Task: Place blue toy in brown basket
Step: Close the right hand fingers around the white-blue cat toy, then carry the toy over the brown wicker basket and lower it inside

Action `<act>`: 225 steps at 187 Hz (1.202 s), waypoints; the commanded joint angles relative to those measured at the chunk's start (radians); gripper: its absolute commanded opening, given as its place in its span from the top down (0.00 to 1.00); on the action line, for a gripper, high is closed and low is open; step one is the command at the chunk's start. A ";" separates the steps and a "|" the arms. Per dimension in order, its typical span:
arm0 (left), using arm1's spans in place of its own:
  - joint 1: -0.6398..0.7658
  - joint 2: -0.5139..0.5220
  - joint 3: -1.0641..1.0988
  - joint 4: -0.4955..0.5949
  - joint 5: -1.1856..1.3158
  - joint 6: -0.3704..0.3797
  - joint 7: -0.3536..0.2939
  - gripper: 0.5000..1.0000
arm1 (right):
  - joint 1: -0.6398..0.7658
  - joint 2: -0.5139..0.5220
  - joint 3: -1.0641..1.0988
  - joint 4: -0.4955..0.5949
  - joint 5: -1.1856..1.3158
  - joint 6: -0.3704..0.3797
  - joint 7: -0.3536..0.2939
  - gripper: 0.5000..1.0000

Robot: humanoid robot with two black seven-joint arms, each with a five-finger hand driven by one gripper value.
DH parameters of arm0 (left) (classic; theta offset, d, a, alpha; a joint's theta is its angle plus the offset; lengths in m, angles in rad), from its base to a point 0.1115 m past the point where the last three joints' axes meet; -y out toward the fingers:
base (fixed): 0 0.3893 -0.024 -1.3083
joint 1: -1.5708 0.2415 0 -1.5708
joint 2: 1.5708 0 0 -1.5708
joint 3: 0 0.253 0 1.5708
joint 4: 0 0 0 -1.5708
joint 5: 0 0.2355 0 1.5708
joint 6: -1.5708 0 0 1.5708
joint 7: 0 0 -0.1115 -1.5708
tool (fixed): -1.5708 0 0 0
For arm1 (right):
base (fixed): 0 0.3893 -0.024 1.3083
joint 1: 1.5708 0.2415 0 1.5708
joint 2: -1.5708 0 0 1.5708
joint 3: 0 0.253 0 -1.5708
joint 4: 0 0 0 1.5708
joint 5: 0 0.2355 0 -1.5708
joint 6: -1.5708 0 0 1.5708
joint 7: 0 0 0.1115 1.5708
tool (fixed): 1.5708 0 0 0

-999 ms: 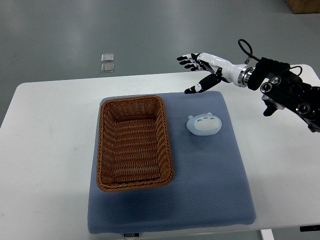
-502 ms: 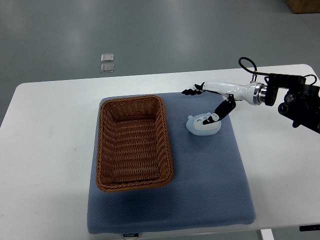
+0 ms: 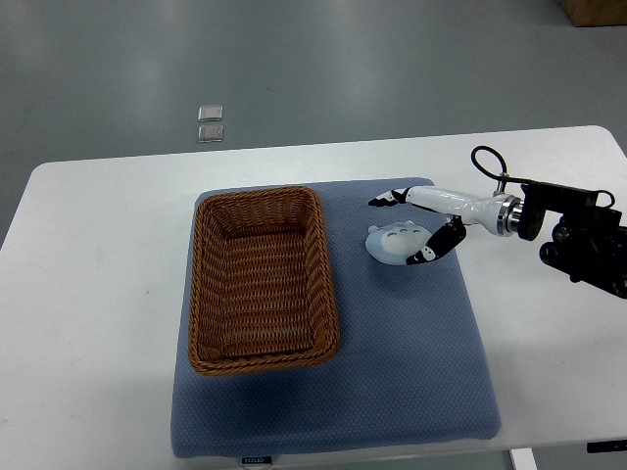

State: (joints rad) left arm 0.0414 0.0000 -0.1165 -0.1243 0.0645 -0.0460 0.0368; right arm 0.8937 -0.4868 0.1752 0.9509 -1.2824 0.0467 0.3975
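The blue toy (image 3: 395, 244) is a pale blue rounded plush lying on the blue mat (image 3: 411, 372), just right of the brown wicker basket (image 3: 263, 279). My right hand (image 3: 404, 225) comes in from the right edge and hovers at the toy. Its fingers (image 3: 388, 198) reach past the toy's far side and the thumb (image 3: 431, 253) sits at its near right side, straddling it. The hand is spread and does not hold the toy. The basket is empty. The left arm does not show.
The mat lies on a white table (image 3: 98, 294). Two small clear squares (image 3: 210, 122) lie on the grey floor beyond the table's far edge.
The right hand has come down and toward me from above the mat's far edge to the toy, and now brackets it. The toy and basket have not moved.
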 commanded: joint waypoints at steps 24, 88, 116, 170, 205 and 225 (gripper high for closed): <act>0.000 0.000 0.000 0.000 0.000 0.000 0.000 0.00 | -0.013 0.002 -0.010 -0.031 0.000 -0.014 0.000 0.42; 0.000 0.000 0.000 0.000 0.000 0.000 0.000 0.00 | -0.024 0.022 -0.010 -0.060 -0.002 -0.014 0.000 0.71; 0.000 0.000 0.000 0.000 0.000 0.000 0.000 0.00 | -0.021 0.028 -0.010 -0.066 -0.002 -0.016 0.003 1.00; 0.000 0.000 0.000 0.000 0.000 0.000 0.000 0.00 | -0.013 0.030 0.032 -0.061 0.020 -0.047 0.012 1.00; 0.000 0.000 0.000 0.000 0.000 0.000 0.000 0.00 | 0.001 0.039 0.119 -0.034 0.021 -0.037 0.047 1.00; 0.000 0.000 0.000 0.000 0.000 0.000 0.000 0.00 | 0.027 0.039 0.129 0.015 0.023 -0.037 0.081 1.00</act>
State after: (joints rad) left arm 0.0414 0.0000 -0.1166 -0.1243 0.0645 -0.0460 0.0368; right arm 0.8952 -0.4489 0.2927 0.9257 -1.2601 0.0083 0.4503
